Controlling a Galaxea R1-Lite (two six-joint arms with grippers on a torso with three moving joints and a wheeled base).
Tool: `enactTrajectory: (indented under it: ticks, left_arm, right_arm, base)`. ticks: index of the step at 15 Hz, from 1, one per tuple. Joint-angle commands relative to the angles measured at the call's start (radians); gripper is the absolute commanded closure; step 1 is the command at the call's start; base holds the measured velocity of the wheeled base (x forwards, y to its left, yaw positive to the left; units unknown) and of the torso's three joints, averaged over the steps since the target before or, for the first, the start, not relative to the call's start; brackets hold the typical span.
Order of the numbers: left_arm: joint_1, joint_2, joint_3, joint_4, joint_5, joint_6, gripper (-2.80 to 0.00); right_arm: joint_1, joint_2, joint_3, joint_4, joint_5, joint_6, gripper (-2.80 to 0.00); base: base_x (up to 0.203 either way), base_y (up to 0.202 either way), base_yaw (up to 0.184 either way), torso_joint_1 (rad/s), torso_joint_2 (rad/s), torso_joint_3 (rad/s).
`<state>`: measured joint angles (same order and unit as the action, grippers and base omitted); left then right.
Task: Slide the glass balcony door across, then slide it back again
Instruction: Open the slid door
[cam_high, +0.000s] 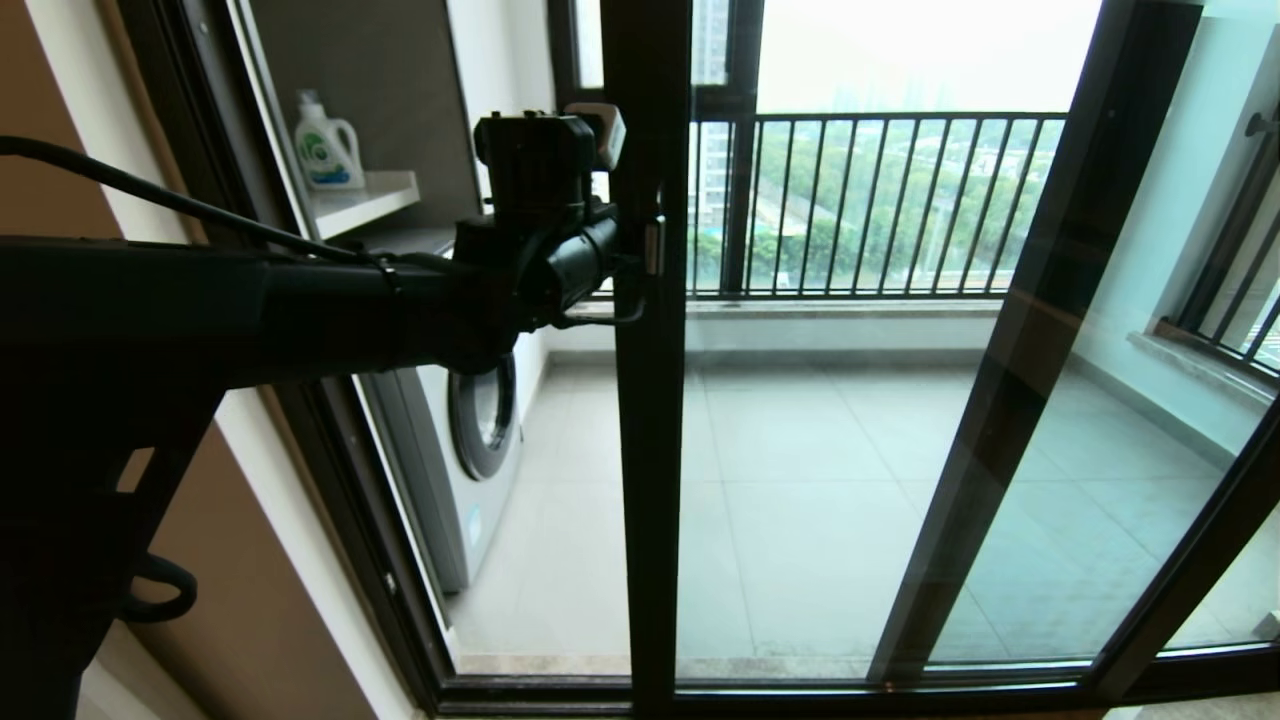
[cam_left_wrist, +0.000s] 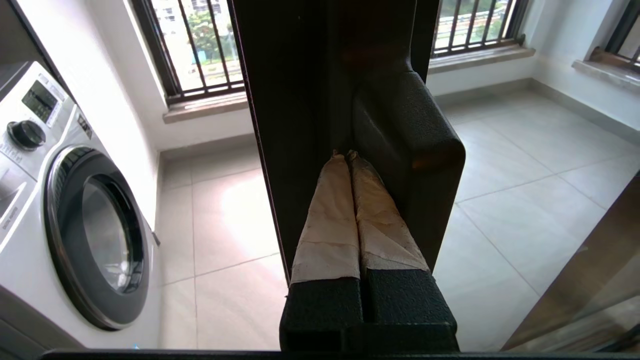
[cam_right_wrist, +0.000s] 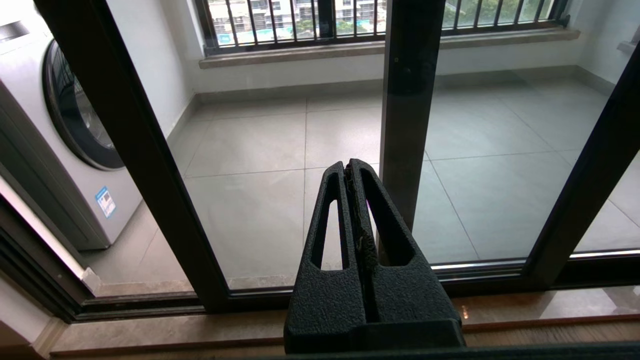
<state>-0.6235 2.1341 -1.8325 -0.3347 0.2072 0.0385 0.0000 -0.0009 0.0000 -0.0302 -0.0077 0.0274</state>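
Glass balcony door (cam_high: 800, 450) fills the middle of the head view, partly slid: open gap on the washer side of its handle upright, floor tiles showing through there. Washing machine (cam_high: 470, 440) sits past that gap, white detergent bottle (cam_high: 325, 145) on the shelf above it. A second black-framed glass panel (cam_high: 1100, 420) overlaps the door on the far side from the washer.

Left arm reaches level across the gap at about handle height, wrist turned toward the door's upright. Left gripper (cam_left_wrist: 347, 155) has its taped fingers (cam_left_wrist: 330, 210) pressed together with nothing between them, tips tucked into the recess beside the black handle (cam_left_wrist: 410, 150), touching the frame. Likely placed there so the closed fingers act as a hook or pusher to drag the door along the track.

Right gripper (cam_right_wrist: 350, 167) hangs low near the door's bottom track, fingers closed and empty, apart from the glass, idle.
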Motion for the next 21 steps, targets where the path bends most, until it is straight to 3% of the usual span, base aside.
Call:
enactTrajectory:
  ticks: [1, 6, 9, 16, 21]
  left_arm:
    - [-0.018, 0.025, -0.022, 0.000, 0.000, 0.000, 0.00]
    - [-0.018, 0.000, 0.001, 0.001, 0.044, -0.002, 0.00]
    - [-0.011, -0.087, 0.111, 0.000, 0.050, -0.002, 0.00]
    - [0.054, -0.544, 0.550, -0.013, 0.055, -0.004, 0.00]
    - [0.199, -1.006, 0.898, -0.006, 0.054, 0.017, 0.00]
  right_arm:
    - [0.000, 0.001, 0.012, 0.000, 0.000, 0.000, 0.00]
    - [0.000, 0.001, 0.012, 0.000, 0.000, 0.000, 0.00]
    - [0.000, 0.001, 0.012, 0.000, 0.000, 0.000, 0.00]
    - [0.000, 0.001, 0.012, 0.000, 0.000, -0.001, 0.00]
    - [0.000, 0.001, 0.012, 0.000, 0.000, 0.000, 0.00]
  base:
    - [0.000, 0.000, 0.000, 0.000, 0.00, 0.000]
    - [0.000, 0.000, 0.000, 0.000, 0.00, 0.000]
    - [0.000, 0.000, 0.000, 0.000, 0.00, 0.000]
    - [0.000, 0.000, 0.000, 0.000, 0.00, 0.000]
    - [0.000, 0.000, 0.000, 0.000, 0.00, 0.000]
